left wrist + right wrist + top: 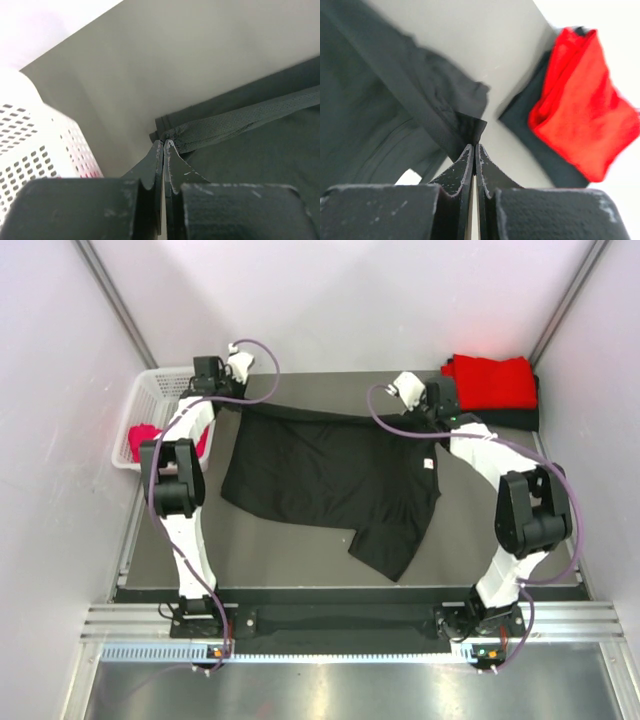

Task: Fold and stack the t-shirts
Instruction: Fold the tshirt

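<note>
left gripper (164,146), right gripper (475,148), pinching t-shirt (320,472) edge

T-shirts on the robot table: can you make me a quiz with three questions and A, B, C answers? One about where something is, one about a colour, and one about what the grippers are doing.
1. Where is the basket?
A. far right
B. far left
C. near middle

2. What colour is the top shirt of the far-right pile?
A. red
B. blue
C. white

3. What are the left gripper and right gripper doing?
A. open above the cloth
B. holding the basket
C. shut on the black shirt

Answers:
1 B, the top view shows it by the left wall at the far end.
2 A, it is bright red in the top and right wrist views.
3 C, each wrist view shows the jaws closed on a pinch of black cloth.
</note>
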### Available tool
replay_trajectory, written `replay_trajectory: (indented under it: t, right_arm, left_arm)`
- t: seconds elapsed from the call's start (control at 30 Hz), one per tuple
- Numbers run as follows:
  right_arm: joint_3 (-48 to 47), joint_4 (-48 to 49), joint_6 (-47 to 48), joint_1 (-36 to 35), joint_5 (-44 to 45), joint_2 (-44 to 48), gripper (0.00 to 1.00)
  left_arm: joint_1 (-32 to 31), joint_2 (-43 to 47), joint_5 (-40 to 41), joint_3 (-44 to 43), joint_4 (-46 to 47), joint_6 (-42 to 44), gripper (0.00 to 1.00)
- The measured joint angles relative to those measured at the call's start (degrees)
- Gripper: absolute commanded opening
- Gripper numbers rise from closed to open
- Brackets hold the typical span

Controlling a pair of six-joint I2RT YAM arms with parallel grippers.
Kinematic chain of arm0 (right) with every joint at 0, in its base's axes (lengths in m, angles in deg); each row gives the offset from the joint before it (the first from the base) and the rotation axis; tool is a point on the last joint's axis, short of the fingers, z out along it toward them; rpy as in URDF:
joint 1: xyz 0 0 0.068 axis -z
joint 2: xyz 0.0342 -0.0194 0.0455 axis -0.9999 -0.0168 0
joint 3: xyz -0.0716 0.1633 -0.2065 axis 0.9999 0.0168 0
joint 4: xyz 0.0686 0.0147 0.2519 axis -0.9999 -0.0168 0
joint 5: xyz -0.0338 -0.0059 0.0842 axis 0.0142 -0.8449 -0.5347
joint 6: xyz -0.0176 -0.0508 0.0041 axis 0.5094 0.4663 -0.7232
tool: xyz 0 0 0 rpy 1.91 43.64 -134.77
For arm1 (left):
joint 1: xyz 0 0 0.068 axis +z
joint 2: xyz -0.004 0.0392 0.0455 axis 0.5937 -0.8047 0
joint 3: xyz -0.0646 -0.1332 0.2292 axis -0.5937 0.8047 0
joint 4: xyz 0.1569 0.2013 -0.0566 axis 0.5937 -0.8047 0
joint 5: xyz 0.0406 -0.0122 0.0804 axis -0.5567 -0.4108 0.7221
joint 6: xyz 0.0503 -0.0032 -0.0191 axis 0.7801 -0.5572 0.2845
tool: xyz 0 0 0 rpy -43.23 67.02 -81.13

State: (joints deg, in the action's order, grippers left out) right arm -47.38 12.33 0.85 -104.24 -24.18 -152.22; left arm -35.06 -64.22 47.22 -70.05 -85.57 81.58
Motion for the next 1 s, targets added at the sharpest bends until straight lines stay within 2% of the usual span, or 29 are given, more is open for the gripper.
replay_trajectory:
  t: [0.3, 0.67, 0.77, 0.8, 0.83, 0.87, 0.93, 1.0]
  right_arm:
    - [7.06, -1.42, -1.36, -2.05, -1.01, 1.53, 0.0]
    - [11.65, -3.13, -4.22, -2.38, -2.71, 1.62, 0.0]
    - [12.31, -3.45, -4.9, -2.47, -3.41, 1.68, 0.07]
    - [12.41, -3.78, -5.16, -2.54, -3.65, 1.68, 0.19]
    - [12.57, -4.09, -5.53, -2.62, -4.04, 1.68, 0.23]
    - [12.59, -4.9, -5.86, -2.71, -4.28, 1.68, 0.28]
    - [12.57, -6.23, -6.45, -2.78, -5.42, 1.68, 0.32]
    - [12.52, -7.5, -7.13, -2.75, -6.91, 1.73, 0.34]
  left_arm:
    - [0.13, 3.85, 1.62, 6.47, -0.87, 1.66, 0.0]
    - [0.15, 4.11, 4.26, 13.09, -2.12, 3.78, 0.0]
    - [0.15, 4.11, 5.11, 14.73, -2.19, 4.44, 0.01]
    - [0.15, 4.11, 5.4, 15.15, -2.34, 4.5, 0.06]
    - [0.15, 4.11, 5.9, 15.58, -2.67, 4.66, 0.21]
    - [0.15, 4.11, 6.21, 15.87, -3.04, 4.85, 0.28]
    - [0.17, 4.46, 6.93, 16.33, -3.3, 4.92, 0.39]
    - [0.26, 5.46, 7.04, 16.48, -3.93, 4.46, 0.42]
